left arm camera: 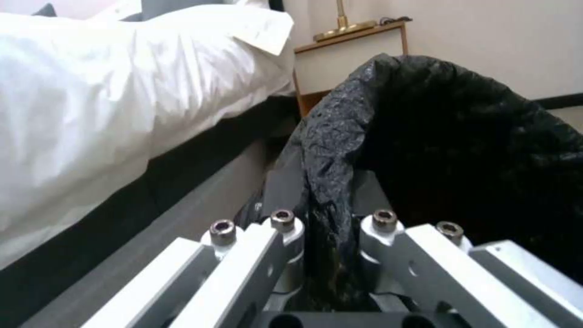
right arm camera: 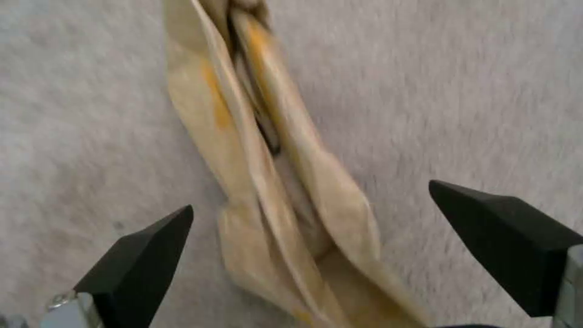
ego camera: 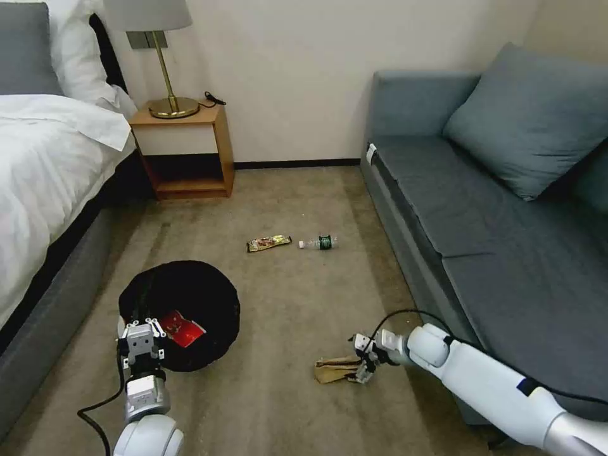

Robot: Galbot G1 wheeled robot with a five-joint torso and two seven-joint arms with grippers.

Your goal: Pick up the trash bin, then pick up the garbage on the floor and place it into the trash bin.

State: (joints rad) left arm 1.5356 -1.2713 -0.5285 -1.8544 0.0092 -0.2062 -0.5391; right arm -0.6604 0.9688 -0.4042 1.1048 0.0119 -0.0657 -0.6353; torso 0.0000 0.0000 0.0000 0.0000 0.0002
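Right claw (right arm camera: 309, 255), fingers spread wide and empty, straddles the crumpled brown paper bag (right arm camera: 273, 182) on the carpet, whose long axis runs straight away between the fingertips. Left claw (ego camera: 140, 345) is clamped on the bag-lined rim of the trash bin (ego camera: 190, 291), which holds the red-and-white packet (ego camera: 182, 329).

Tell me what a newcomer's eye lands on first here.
The right gripper, open, straddles a brown paper bag on the carpet by the sofa. Beside the bed, the left gripper clamps the rim of the bin, a red packet inside.
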